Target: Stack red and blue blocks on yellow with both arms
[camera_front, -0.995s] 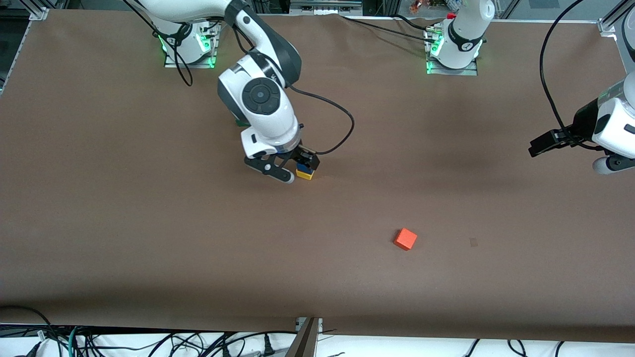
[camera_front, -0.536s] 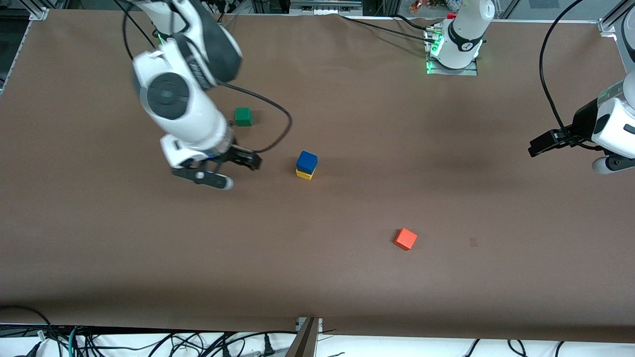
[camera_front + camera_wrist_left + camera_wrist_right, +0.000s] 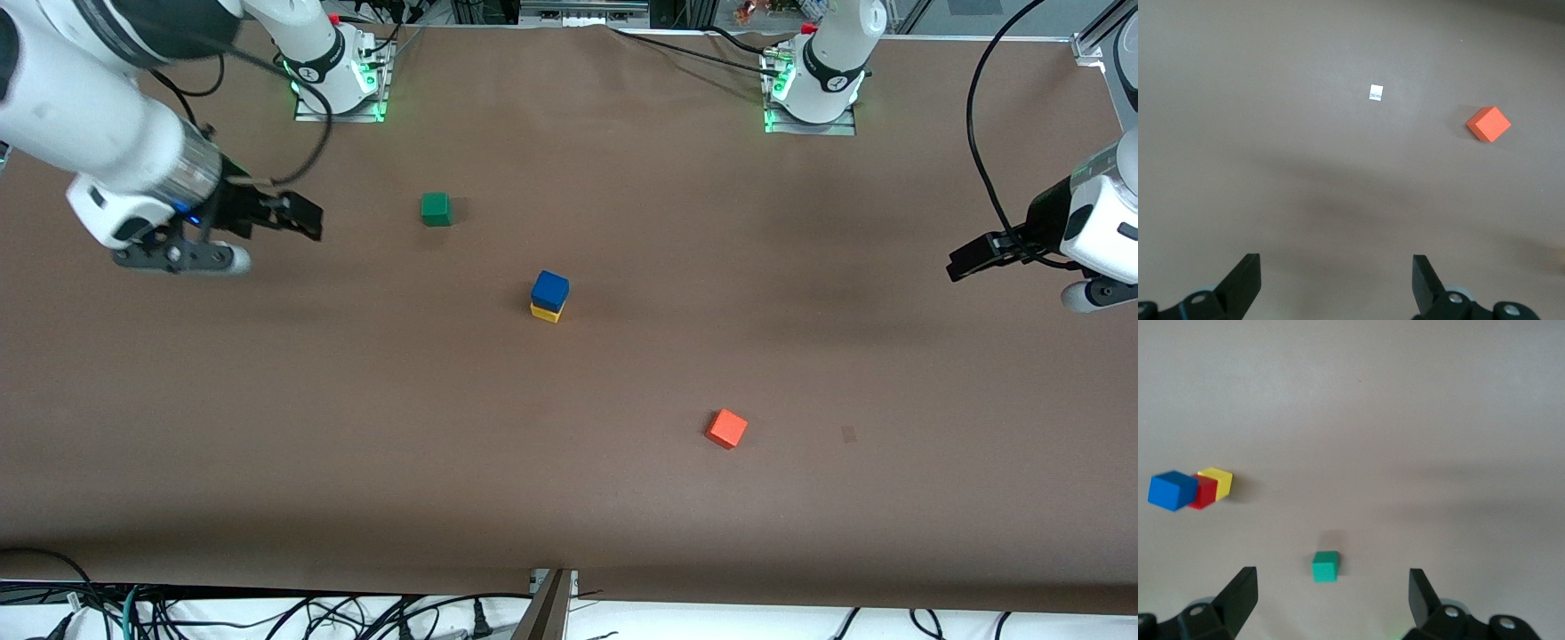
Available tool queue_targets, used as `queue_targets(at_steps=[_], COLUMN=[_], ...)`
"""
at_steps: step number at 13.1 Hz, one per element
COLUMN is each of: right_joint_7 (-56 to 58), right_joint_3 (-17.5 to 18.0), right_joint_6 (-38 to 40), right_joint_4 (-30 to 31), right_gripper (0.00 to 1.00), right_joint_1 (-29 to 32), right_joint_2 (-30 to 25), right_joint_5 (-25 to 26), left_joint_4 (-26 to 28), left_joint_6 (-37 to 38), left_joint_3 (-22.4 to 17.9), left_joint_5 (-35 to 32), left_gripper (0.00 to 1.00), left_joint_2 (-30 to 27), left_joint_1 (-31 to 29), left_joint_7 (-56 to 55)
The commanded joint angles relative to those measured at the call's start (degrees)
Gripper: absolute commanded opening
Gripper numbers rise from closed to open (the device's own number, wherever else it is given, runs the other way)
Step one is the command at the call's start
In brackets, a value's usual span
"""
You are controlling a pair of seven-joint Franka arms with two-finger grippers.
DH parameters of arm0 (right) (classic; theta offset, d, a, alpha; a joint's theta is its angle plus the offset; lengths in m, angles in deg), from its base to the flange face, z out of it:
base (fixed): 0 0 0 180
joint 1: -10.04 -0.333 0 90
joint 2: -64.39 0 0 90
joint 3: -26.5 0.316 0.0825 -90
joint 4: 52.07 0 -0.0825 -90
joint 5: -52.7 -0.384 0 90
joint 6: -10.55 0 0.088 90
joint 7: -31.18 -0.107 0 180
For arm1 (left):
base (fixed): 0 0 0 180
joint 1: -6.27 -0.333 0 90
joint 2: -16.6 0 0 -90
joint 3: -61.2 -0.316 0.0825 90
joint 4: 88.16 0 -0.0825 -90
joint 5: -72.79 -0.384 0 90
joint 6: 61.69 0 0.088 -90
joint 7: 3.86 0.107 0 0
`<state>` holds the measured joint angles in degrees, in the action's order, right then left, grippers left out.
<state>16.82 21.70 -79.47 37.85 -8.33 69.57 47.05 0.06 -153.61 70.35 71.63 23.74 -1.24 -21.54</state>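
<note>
The blue block [image 3: 550, 289] sits on top of a stack in the middle of the table, with the yellow cube [image 3: 545, 312] at the bottom. The right wrist view shows the stack from the side: blue [image 3: 1171, 490], red [image 3: 1205, 492], yellow [image 3: 1218, 482]. The red block is hidden in the front view. My right gripper [image 3: 271, 242] is open and empty, up over the table near the right arm's end, well clear of the stack; its wrist view [image 3: 1333, 593] shows it open. My left gripper [image 3: 1013, 283] waits open and empty over the left arm's end; its wrist view [image 3: 1337, 280] shows it open too.
A green cube [image 3: 436, 209] lies between the stack and the right arm's base and shows in the right wrist view [image 3: 1325, 566]. An orange-red cube [image 3: 726, 428] lies nearer the front camera, toward the left arm's end, and shows in the left wrist view [image 3: 1488, 124]. A small tag [image 3: 1376, 93] lies beside it.
My right gripper let go of the blue block on the stack, rose and swung away toward the right arm's end of the table. The green cube came into view. The left arm has not moved.
</note>
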Motion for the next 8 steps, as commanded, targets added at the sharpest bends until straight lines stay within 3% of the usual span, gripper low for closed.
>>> queue_targets(at_steps=[1,4,8], right_joint_7=[6.4,9.3,10.0], right_joint_3=[-2.5,-3.2,-3.4], right_joint_6=[-0.1,-0.2,0.6], right_joint_4=[4.3,3.7,0.9], right_gripper=[1.00,1.00,1.00], right_joint_1=[-0.4,-0.4,-0.1], right_joint_2=[-4.3,-4.5,-3.3], right_joint_5=[2.6,6.1,6.1], left_joint_4=[-0.9,-1.0,-0.9], left_joint_6=[0.2,0.2,0.2], left_joint_3=[0.2,0.2,0.2], left_joint_5=[1.1,1.1,1.1], left_gripper=[1.00,1.00,1.00], left_joint_2=[0.3,0.3,0.3], left_joint_1=[-0.3,-0.3,-0.3], left_joint_7=[1.2,1.2,1.2])
